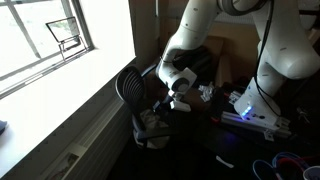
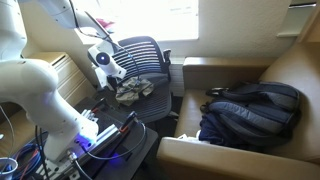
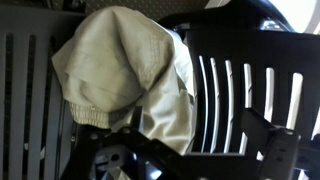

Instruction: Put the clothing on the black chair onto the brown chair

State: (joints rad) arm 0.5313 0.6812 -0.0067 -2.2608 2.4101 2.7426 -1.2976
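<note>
A crumpled beige piece of clothing [image 3: 120, 65] lies on the seat of the black mesh chair [image 2: 145, 55]. It also shows in both exterior views [image 2: 133, 89] [image 1: 153, 122]. My gripper [image 3: 190, 150] hangs just above the clothing's edge. Its dark fingers are spread apart and hold nothing. The gripper also shows in both exterior views [image 2: 113, 74] [image 1: 180, 97]. The brown chair [image 2: 290, 70] stands beside the black chair.
A dark blue backpack [image 2: 250, 115] lies on the brown chair's seat. A wall and window [image 1: 50, 35] stand close behind the black chair [image 1: 128, 85]. Cables and a lit device [image 2: 100, 135] sit by the robot base.
</note>
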